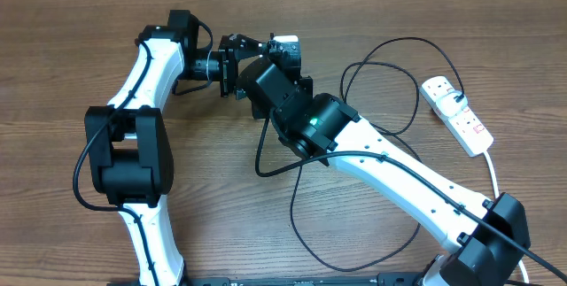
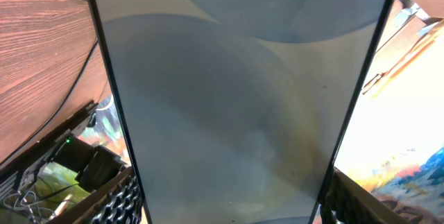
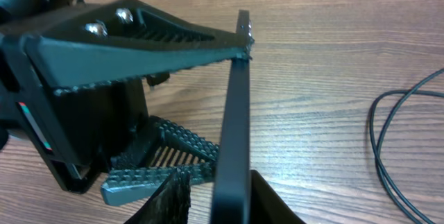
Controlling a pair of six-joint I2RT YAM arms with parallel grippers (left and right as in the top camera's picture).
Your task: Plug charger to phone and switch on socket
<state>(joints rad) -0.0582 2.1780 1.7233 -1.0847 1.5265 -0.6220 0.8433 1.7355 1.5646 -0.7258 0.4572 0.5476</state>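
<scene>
Two ribbed black fingers (image 3: 139, 50) of the left gripper (image 1: 257, 54) clamp one slim, glossy rectangular phone (image 2: 236, 113); whether the right gripper (image 3: 222, 207) grips, we cannot tell.

Wooden table (image 1: 71, 38) — brown, streaky grain

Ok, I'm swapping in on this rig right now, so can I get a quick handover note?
Left gripper: shut on the phone, held on edge above the table.
Right gripper: closing on the phone's thin edge.
Charger: looped on the table, running to the socket; plug tip not visible.
Done: phone gripped.
Left: plug charger into phone, switch socket on.
</scene>
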